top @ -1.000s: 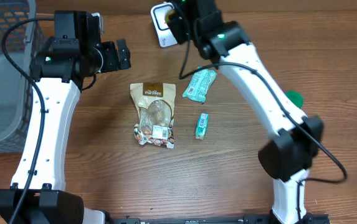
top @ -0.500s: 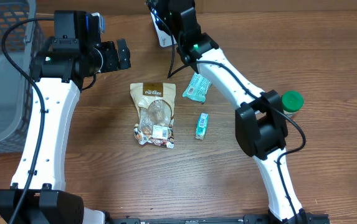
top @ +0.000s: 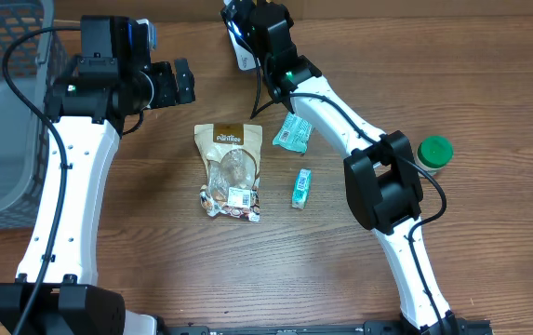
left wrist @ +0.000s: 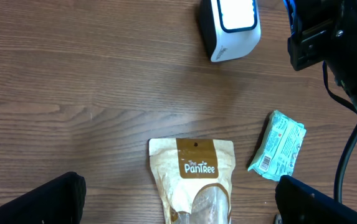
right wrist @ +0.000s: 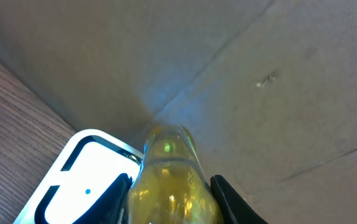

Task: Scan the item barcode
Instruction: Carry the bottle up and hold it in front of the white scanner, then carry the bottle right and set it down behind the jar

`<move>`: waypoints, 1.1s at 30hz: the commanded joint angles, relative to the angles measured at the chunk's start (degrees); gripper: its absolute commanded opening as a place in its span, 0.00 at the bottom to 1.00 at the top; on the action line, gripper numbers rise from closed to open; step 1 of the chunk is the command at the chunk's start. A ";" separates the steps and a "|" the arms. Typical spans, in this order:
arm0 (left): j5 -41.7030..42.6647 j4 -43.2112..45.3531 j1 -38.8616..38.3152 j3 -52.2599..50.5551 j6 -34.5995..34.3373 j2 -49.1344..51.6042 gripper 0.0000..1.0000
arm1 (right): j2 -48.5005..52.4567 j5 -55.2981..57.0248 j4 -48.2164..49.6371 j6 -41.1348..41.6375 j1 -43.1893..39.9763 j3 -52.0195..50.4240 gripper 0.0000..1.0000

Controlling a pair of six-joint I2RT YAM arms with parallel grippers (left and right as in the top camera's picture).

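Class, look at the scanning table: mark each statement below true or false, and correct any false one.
1. The left gripper is open and empty. True.
2. The brown pouch lies inside the grey basket. False: it lies flat on the table, between the arms.
3. The right gripper is closed on a yellow item beside the white scanner. True.
4. The green cap sits next to the left arm. False: it is on the right side, by the right arm.
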 commanded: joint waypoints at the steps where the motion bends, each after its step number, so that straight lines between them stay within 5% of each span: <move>1: -0.31 0.09 -0.24 0.72 1.33 0.02 1.00 | -0.70 0.28 1.49 0.59 -0.50 0.92 0.10; 8: -0.31 0.09 -0.24 0.72 1.33 0.02 0.99 | -5.40 5.07 3.69 6.99 -0.61 0.94 0.04; 13: -0.31 0.09 -0.24 0.72 1.33 0.02 0.99 | -14.16 5.38 -3.41 14.53 -0.61 0.94 0.04; 24: -0.31 0.09 -0.24 0.72 1.33 0.02 0.99 | -30.84 3.26 -45.03 40.50 -10.54 0.94 0.04; 28: -0.31 0.09 -0.24 0.70 1.33 0.02 1.00 | -30.93 -8.35 -64.28 42.64 -18.16 0.79 0.09; 33: -0.31 0.09 -0.24 0.72 1.31 0.02 1.00 | -29.64 -11.69 -74.51 42.69 -26.56 -2.73 0.11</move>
